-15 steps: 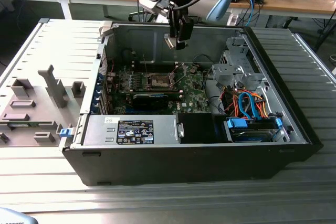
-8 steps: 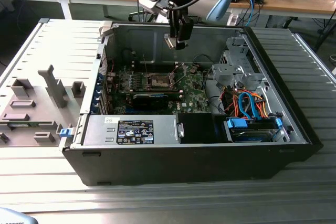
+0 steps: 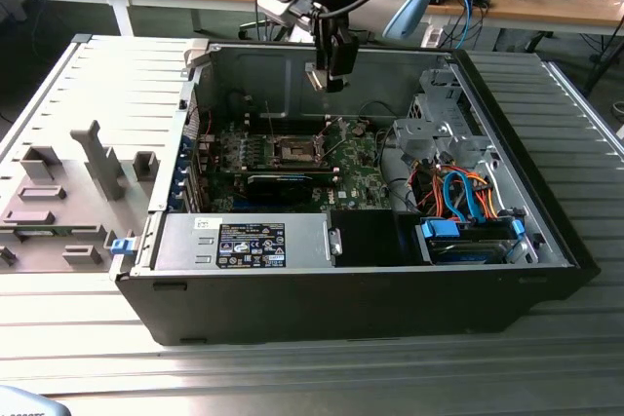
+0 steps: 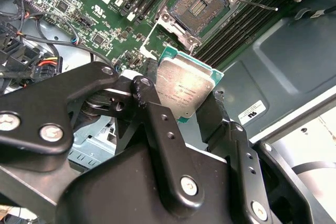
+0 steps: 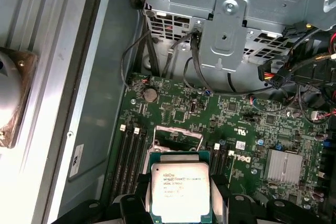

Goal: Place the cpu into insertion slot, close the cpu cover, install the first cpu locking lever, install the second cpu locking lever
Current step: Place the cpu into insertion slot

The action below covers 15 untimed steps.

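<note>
**CPU pinched and hanging above the bare socket**

You have the gripper [image 3: 329, 75] closed on the cpu [image 4: 184, 87], with one black finger [image 4: 149, 103] on each of two opposite edges. The chip's pale metal face looks towards both wrist cameras. It sits inside the pinch at the very tip, so the chip and the gripper are in the same place.

In the exterior view the gripper hangs high inside the open computer case [image 3: 546, 231], well clear of the green board. The insertion slot [image 3: 293, 151] lies between six and seven o'clock from the gripper in that view. A black card [image 3: 283, 182] sits at six o'clock from the slot and the drive cage [image 3: 429, 133] at three o'clock.

In the second wrist view the slot's dark contact field [image 4: 199, 6] is uncovered. What looks like the cpu cover [image 4: 177, 29] is swung aside at the socket's edge, and a thin lever [image 4: 257, 4] sticks out free. By my reading the socket is ready to take the chip.

To do this step well:

- **Line up first.** Bring the chip square over the silver rim while you are high, and turn it so its edges run parallel to the socket's.
- **Keep it level.** I judge that a tilted corner would touch the contacts first and could bend them.
- **Descend straight and slowly.** Don't slide sideways once you are close.
- **Mind the fingers.** Watch that they clear the raised cover and the memory slots [image 5: 131, 150] flanking the socket.
- **Don't press.** The chip should settle under its own weight.
</note>
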{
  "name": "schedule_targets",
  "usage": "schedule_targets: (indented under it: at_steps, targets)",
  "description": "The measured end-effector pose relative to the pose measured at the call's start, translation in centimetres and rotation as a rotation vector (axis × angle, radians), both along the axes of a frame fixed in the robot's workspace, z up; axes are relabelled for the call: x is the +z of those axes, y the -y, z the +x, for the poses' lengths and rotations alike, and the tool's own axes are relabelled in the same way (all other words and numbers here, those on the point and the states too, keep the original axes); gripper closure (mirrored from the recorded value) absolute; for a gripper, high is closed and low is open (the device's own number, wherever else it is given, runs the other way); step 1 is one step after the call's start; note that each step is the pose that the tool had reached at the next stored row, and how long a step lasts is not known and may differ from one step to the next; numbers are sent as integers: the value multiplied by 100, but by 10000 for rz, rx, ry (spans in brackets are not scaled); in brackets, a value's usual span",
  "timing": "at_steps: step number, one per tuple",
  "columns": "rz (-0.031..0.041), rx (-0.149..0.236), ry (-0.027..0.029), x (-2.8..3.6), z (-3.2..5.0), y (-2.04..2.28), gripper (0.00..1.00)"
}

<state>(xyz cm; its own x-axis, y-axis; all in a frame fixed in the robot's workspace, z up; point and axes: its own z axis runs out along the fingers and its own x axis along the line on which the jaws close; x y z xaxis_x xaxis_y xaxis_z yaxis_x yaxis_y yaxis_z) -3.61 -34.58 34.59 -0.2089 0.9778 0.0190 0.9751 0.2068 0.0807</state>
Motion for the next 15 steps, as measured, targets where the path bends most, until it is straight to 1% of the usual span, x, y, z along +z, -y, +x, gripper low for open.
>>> schedule_targets:
  at_steps: [15]
  targets:
    - [0, -310, 0, -2, 0, 0, 46]
